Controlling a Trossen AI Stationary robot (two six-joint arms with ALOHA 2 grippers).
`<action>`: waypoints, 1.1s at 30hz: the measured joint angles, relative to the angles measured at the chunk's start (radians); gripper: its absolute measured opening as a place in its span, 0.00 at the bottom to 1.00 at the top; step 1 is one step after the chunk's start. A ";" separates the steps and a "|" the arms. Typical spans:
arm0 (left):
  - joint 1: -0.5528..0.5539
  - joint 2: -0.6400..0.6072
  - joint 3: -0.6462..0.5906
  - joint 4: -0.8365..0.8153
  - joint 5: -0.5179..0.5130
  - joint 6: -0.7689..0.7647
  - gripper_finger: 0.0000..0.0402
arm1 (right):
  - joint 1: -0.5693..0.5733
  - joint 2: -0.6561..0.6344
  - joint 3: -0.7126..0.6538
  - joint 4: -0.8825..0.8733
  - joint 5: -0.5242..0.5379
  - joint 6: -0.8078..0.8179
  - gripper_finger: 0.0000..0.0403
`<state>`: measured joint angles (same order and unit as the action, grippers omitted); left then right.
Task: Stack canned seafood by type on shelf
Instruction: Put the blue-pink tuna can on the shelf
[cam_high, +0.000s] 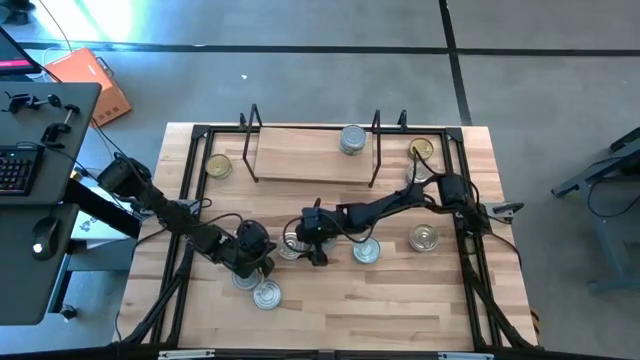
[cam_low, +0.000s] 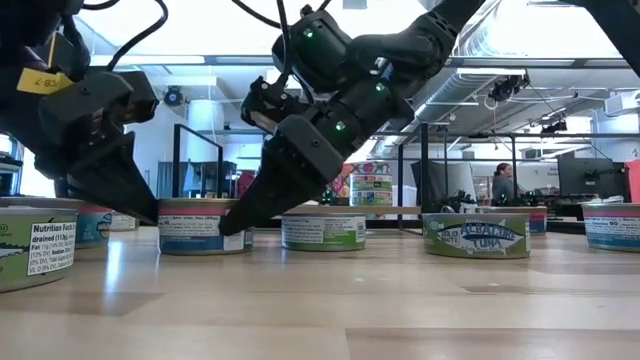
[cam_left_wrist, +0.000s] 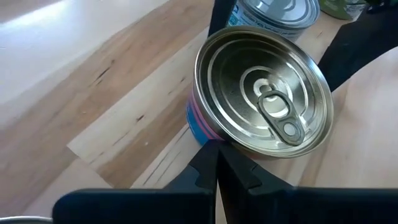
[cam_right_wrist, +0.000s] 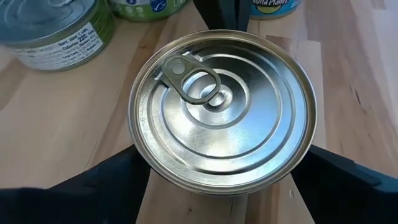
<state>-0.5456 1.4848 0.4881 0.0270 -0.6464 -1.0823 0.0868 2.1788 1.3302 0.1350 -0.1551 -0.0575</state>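
Note:
A silver-topped tin with a pink and blue label (cam_high: 290, 247) (cam_low: 195, 230) (cam_left_wrist: 261, 93) (cam_right_wrist: 221, 112) stands on the table between my two grippers. My left gripper (cam_high: 262, 250) (cam_low: 150, 215) (cam_left_wrist: 216, 165) is shut, its tips at the tin's left side. My right gripper (cam_high: 305, 243) (cam_low: 235, 222) (cam_right_wrist: 224, 186) is open. Its fingers slant down from the right and stand on either side of the tin's right part. The shelf (cam_high: 300, 160) is at the far middle, with a silver tin (cam_high: 352, 140) on its board. My left gripper presses its shut fingertips (cam_left_wrist: 211, 163) against the tin's side wall (cam_left_wrist: 202, 134), low on the side toward the table's left. The fingers slant down from the left, and the tin stands upright on the table. My right gripper's fingers (cam_right_wrist: 115, 180) flank the tin, but its rim hides their inner faces, so I cannot tell whether they touch it.
Gold-topped tins stand left of the shelf (cam_high: 218, 166) and right of it (cam_high: 422, 150). More tins stand at the right (cam_high: 367, 251) (cam_high: 425, 238) and near the left gripper (cam_high: 245, 279) (cam_high: 267, 294). A black frame (cam_high: 190, 190) edges the table.

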 joint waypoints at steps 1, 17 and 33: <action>-0.004 -0.009 0.000 -0.017 -0.002 -0.009 0.00 | 0.000 0.000 -0.014 0.030 0.001 0.011 0.83; -0.070 -0.143 0.007 -0.110 -0.114 -0.031 0.00 | 0.073 -0.036 -0.175 0.268 0.165 0.139 0.78; -0.069 -0.055 0.005 -0.051 0.064 -0.034 0.00 | 0.063 -0.092 -0.176 0.138 0.088 0.043 0.81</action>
<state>-0.6147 1.4297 0.4927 -0.0245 -0.5819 -1.1160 0.1496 2.0872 1.1542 0.2731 -0.0674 -0.0150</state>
